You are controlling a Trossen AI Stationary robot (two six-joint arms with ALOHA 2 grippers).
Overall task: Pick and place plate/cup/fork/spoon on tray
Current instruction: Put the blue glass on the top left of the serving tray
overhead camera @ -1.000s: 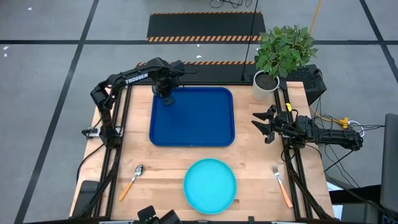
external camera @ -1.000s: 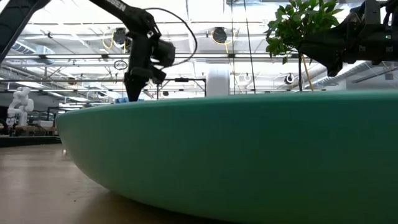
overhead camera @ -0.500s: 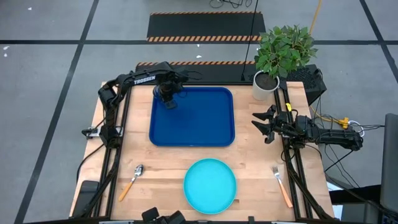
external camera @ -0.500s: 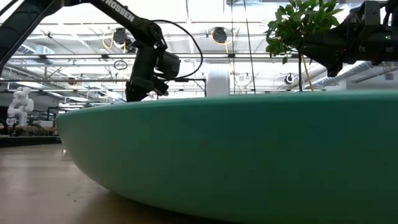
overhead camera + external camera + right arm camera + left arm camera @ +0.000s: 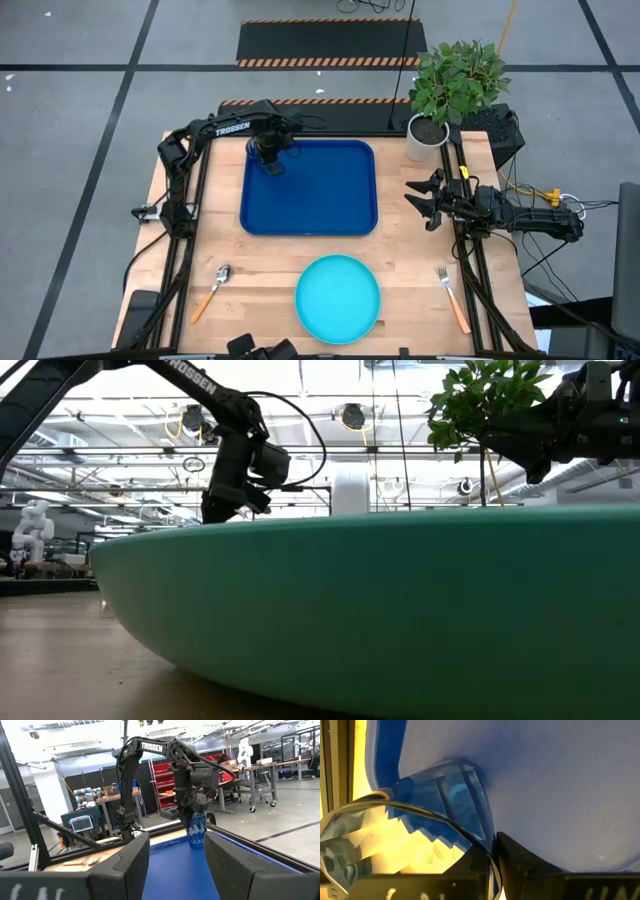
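Blue plastic makes up the one tray [image 5: 308, 187], which lies on the far half of the wooden table [image 5: 400, 260]. We count one tray, one cup, one plate, one spoon, one fork, one potted plant and two arms.

One thing is in the tray: the cup [image 5: 197, 831], a dark see-through tumbler standing upright on the tray floor in the far left corner, close to the rim. The rest of the tray floor is bare blue.

The left end effector [image 5: 270, 160] reaches down from the far left of the table and sits right at the top of the cup. In the left wrist view the cup's rim fills the near part of the frame, with the tray floor behind it. We cannot tell whether this end effector grips the cup or is free of it.

The plate [image 5: 338, 298], light cyan and round, lies on the table's near edge, in front of the tray and apart from it. It holds nothing. The spoon [image 5: 211, 292] lies on the bare wood to the plate's left, with its bowl towards the tray. The fork [image 5: 453, 298] lies on the wood to the plate's right, with its tines towards the far side. Both have orange handles and neither touches the plate.

The right end effector [image 5: 418, 205] hangs off the tray's right side, pointing at it, partly open with nothing in it.

A white pot [image 5: 425, 138] at the far right corner holds the green plant [image 5: 458, 80].
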